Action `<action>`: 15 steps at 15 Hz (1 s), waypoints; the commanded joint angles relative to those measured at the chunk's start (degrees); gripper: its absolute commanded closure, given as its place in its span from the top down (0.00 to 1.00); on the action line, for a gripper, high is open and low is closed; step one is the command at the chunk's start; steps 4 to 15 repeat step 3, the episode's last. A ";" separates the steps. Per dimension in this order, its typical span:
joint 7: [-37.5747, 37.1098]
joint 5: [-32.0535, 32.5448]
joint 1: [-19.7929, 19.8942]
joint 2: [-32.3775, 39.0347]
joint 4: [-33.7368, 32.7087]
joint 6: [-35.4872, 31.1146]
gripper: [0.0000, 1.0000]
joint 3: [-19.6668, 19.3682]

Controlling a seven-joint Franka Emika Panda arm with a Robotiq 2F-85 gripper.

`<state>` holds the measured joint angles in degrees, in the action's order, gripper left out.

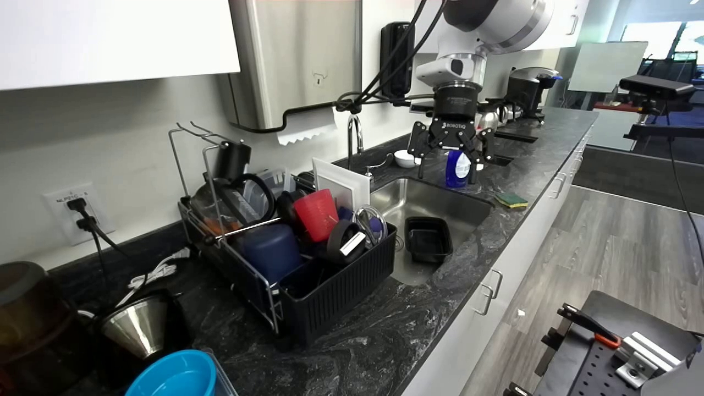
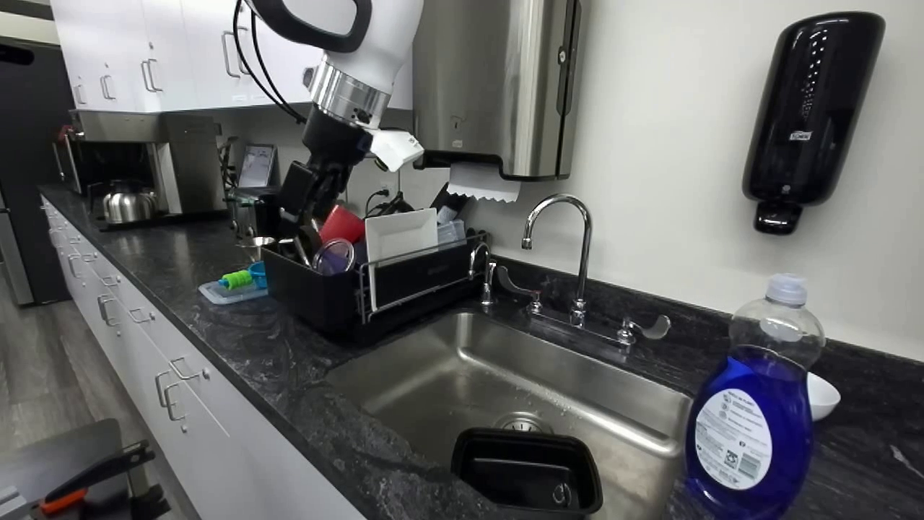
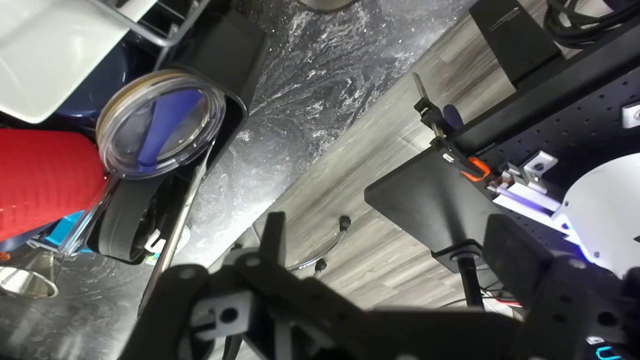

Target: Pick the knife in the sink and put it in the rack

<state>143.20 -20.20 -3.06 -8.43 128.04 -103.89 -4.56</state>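
The hand (image 3: 387, 235) is spread wide with nothing in its grasp, perhaps because what I judge to be the knife (image 3: 185, 210), long and of metal, already leans in the rack (image 1: 341, 297), whose wall seems to support it at this tilt

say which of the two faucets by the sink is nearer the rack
The small faucet, right beside the rack; the taller faucet stands farther off, between two lever handles.

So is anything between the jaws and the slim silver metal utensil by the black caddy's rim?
Nothing visible: in the wrist view, the silver utensil lies outside the open jaws, its middle uncovered. Whether it's the knife, I can't tell.
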 commanded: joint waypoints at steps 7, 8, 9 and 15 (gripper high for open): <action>0.03 0.00 0.70 0.31 -0.40 0.42 1.00 0.67; 0.03 0.00 0.70 0.31 -0.40 0.42 1.00 0.67; 0.03 0.00 0.70 0.31 -0.40 0.42 1.00 0.67; 0.03 0.00 0.70 0.31 -0.40 0.42 1.00 0.67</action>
